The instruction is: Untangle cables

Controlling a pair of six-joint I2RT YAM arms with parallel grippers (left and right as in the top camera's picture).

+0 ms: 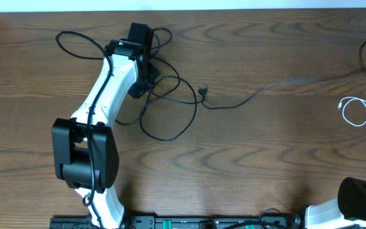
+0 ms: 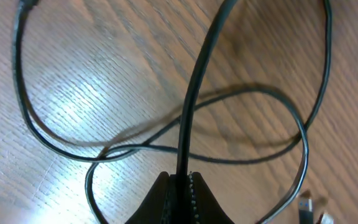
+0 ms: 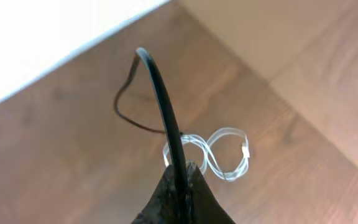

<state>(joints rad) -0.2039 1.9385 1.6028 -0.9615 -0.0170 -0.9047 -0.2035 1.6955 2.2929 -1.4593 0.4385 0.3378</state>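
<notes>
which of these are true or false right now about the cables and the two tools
1. The left tool is shut on the looped black cable. True.
2. The white cable is tangled in those loops. False: it lies apart from them, on the table beyond the right tool.
3. The right tool is open and empty. False: it is shut on a second black cable.
4. A plug end lies on the table just right of the loops. True.

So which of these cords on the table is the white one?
The thin white cord lying in small loops at the far right of the overhead view. The others are longer black cords, one pinched in the left claw.
</notes>
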